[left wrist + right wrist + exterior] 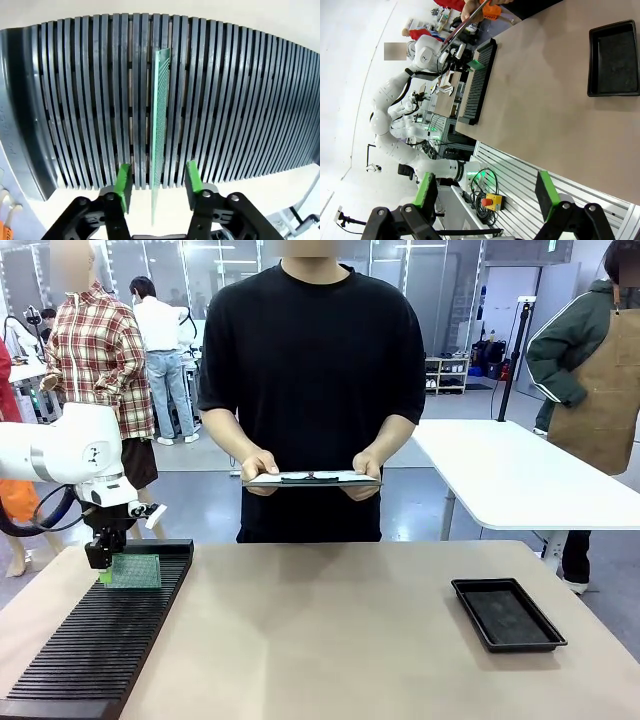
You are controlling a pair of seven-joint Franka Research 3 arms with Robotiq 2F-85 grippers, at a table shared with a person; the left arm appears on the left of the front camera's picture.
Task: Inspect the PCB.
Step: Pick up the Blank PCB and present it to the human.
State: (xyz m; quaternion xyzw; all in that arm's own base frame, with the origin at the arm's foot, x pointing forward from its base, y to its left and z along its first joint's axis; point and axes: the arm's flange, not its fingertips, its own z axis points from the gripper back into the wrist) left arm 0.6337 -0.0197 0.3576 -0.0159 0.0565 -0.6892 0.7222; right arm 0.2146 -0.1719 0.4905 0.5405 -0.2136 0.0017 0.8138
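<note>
The green PCB (134,571) stands on edge in a slot of the long black slotted rack (90,650) at the table's left. In the left wrist view the PCB (160,115) shows edge-on as a thin green line. My left gripper (157,181) is open and straddles the board's near end, with a gap between the board and each green pad (123,183). From the front, the left gripper (100,562) sits at the board's left edge. My right gripper (486,193) is open, empty and held high off the table.
Across the table a person holds a clipboard (313,478) flat in both hands. A shallow black tray (507,613) lies at the right; the right wrist view has this tray (615,57) and the rack (477,85). A white table (520,475) stands behind.
</note>
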